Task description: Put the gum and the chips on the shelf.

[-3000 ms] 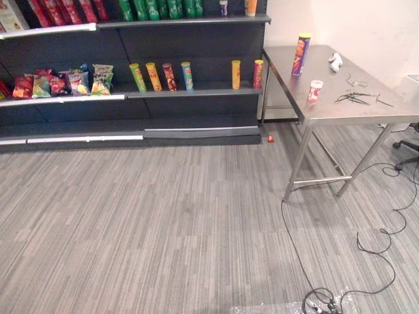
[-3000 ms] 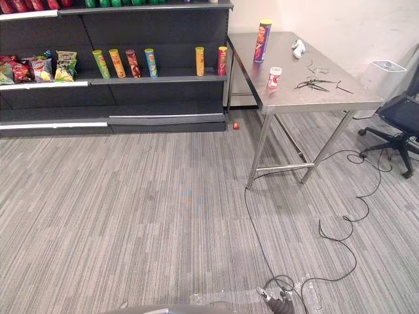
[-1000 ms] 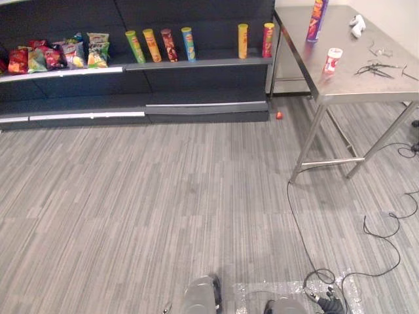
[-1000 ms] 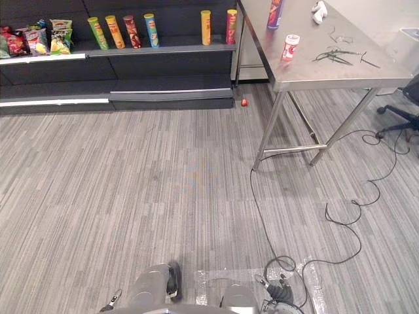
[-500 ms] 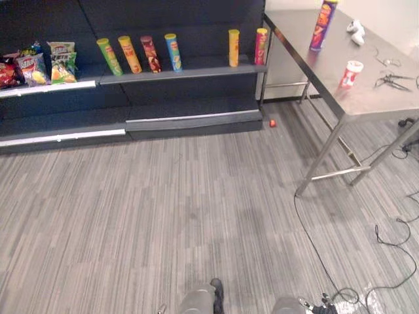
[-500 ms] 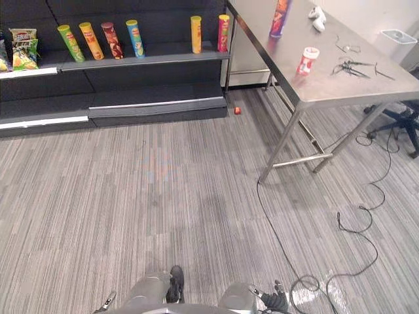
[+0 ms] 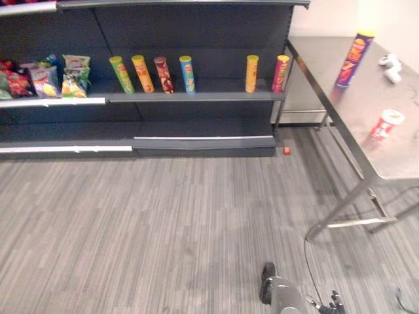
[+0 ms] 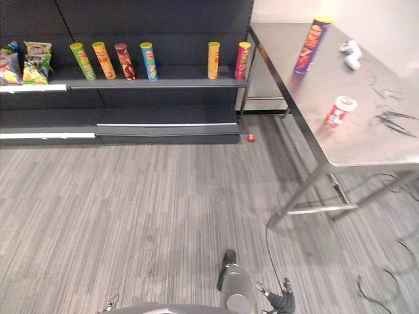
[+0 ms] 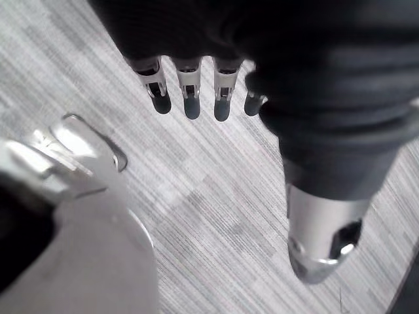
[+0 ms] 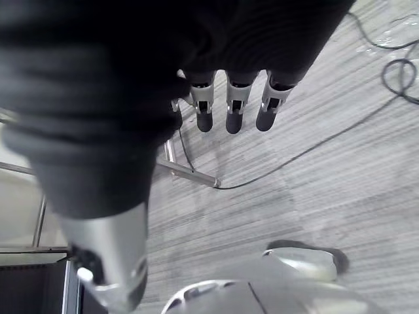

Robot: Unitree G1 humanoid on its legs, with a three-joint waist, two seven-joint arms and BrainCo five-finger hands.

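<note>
Two items are left to be shelved: the purple chips can (image 8: 311,44) and the red-and-white gum tub (image 8: 340,110) are seen standing on the counter (image 8: 366,140), beside the shelf (image 8: 163,84), while the left hand (image 9: 190,98) and right hand (image 10: 232,108) are held empty, fingers relaxed.

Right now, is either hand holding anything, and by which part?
Nothing held. Left hand and right hand hang open; chips and gum stand on the table.

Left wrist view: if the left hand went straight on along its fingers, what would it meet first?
Probably the grey striped carpet: the straight fingers of the left hand point down at it with nothing between, though the distance is hard to judge.
</note>
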